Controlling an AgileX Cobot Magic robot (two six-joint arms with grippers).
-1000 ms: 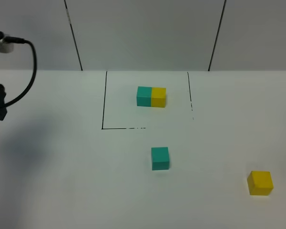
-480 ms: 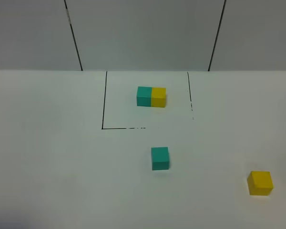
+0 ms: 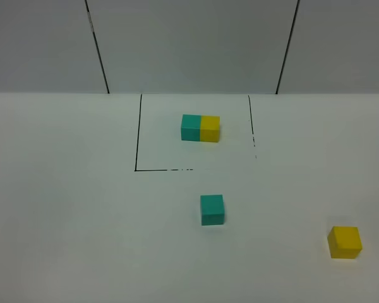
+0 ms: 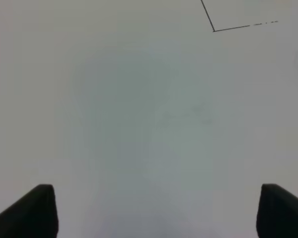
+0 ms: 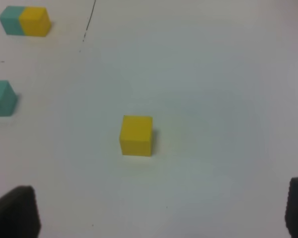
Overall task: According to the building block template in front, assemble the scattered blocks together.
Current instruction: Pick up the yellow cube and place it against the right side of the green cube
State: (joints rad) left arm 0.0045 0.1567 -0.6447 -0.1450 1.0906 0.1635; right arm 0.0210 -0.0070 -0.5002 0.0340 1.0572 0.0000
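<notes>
The building block template (image 3: 200,128) lies inside the black outline (image 3: 138,132) at the far middle of the table (image 3: 69,208), with its teal half on the left and its yellow half on the right, the two touching. The scattered blocks are not yet joined. The teal cube (image 3: 211,209) sits just near of the outline, and the yellow cube (image 3: 345,242) lies well apart from it, nearer and far to the right.

Neither arm shows in the high view. The left hand (image 4: 156,210) is released, its fingers spread wide over bare table with nothing between them. The right hand (image 5: 156,210) is also released and empty. The yellow cube lies ahead of its fingers, not between them.

The task appears to be between moves, with the left hand drawn back and the right hand waiting still. The yellow cube is the likely target. The next move calls for the right hand to come down squarely over that cube and close on two opposite faces. It should then carry the cube left and set it flush against the teal cube's right face, as the template shows.
</notes>
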